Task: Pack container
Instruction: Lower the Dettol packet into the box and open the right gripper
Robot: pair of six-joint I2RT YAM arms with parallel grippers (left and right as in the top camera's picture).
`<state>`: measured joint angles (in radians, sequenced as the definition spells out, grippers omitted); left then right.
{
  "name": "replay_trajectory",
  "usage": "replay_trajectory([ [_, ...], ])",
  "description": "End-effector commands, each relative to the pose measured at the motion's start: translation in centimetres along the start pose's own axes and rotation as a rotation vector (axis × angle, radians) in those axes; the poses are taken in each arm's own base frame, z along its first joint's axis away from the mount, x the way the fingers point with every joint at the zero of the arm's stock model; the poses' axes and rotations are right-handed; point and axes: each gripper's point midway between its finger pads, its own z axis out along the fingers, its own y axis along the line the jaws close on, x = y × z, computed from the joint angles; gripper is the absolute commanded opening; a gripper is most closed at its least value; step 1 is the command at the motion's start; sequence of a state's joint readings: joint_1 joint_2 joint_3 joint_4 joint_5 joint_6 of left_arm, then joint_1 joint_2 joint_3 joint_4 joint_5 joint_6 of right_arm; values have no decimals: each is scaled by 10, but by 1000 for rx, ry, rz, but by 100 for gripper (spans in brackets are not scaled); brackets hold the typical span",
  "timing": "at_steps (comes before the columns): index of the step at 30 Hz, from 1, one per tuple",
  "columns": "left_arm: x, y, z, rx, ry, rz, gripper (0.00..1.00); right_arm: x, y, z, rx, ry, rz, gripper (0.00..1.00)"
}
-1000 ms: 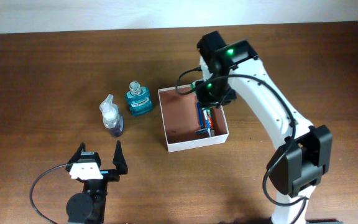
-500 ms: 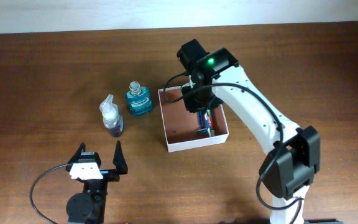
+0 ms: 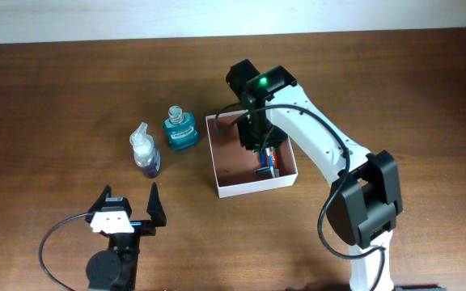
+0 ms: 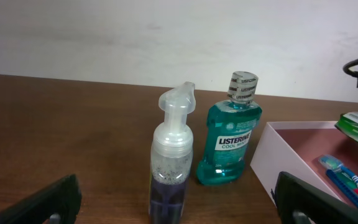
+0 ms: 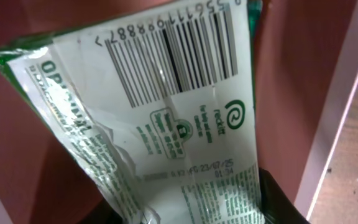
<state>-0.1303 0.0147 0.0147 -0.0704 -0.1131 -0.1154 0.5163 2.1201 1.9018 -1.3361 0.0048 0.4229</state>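
The right end effector [image 3: 257,139] is clamped on a green-and-white packet [image 5: 166,112] over the container [image 3: 231,164], which sits mid-tabletop [image 3: 55,97], just right of the mouthwash bottle [image 3: 181,129]. The left end effector [image 3: 129,196] stands wide apart.

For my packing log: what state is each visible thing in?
Shallow white cardboard container: open, partly filled.
Blue toothbrush: lying inside it.
Green-and-white plastic packet: held over container.
Teal plastic mouthwash bottle: upright, capped.
Clear plastic pump bottle: upright.
Left hand: open, empty.
Right hand: shut on packet.
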Motion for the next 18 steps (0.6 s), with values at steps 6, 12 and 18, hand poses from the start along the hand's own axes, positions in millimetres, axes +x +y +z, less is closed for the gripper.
replay_trajectory([
  [6,0,4,0,-19,-7,15,99,3,-16,12,76,19,50,10],
  [12,0,4,0,-19,-7,15,99,9,-19,27,88,41,64,10],
  [18,0,4,0,-19,-7,15,99,9,-25,34,90,43,99,10],
])
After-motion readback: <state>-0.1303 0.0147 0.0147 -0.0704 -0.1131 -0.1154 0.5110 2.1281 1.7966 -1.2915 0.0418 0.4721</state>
